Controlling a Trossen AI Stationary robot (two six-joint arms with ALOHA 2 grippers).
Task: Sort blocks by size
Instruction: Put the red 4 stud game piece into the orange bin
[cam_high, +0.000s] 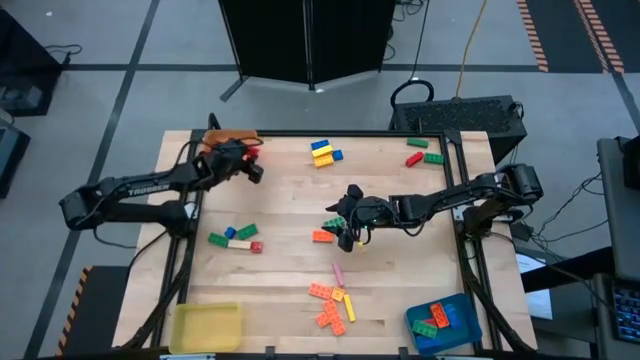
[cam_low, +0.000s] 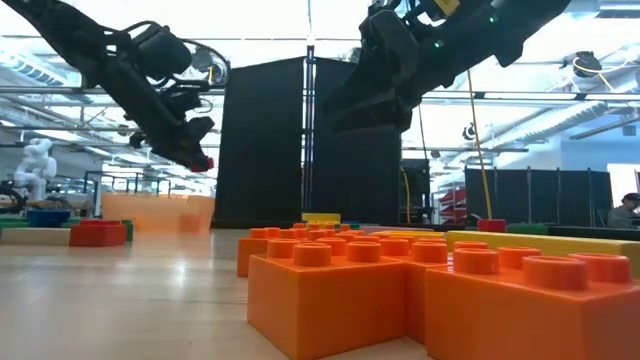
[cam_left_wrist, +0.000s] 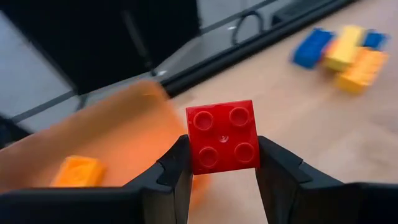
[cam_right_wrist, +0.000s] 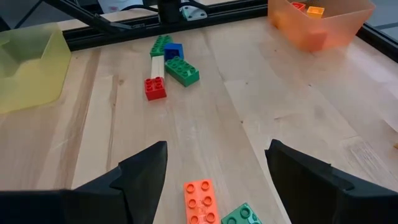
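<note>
My left gripper (cam_high: 254, 170) hangs by the orange tray (cam_high: 228, 139) at the table's far left, shut on a red four-stud block (cam_left_wrist: 222, 135). One orange block (cam_left_wrist: 77, 171) lies in that tray. My right gripper (cam_right_wrist: 217, 154) stands open above mid-table, holding nothing. An orange block (cam_right_wrist: 200, 200) and a green one (cam_right_wrist: 242, 216) lie on the wood just below it. Other blocks rest on the table: a blue and yellow pile (cam_high: 322, 152), a red and green pair (cam_high: 423, 152), a green, blue and red group (cam_high: 235, 238), and an orange heap (cam_high: 331, 306). My left gripper pinches the red block by two opposite side walls (cam_left_wrist: 191, 146), one finger on each side. The fingers slant downward toward the table's far edge. The block is lifted clear of the table beside the orange tray, and its studded top (cam_left_wrist: 222, 118) faces the wrist camera.
A yellow tray (cam_high: 205, 326) stands at the near left corner and a blue tray (cam_high: 446, 322) holding orange, green and blue blocks at the near right. A black frame rail (cam_high: 330, 133) runs along the far edge. Bare wood lies between the piles.
</note>
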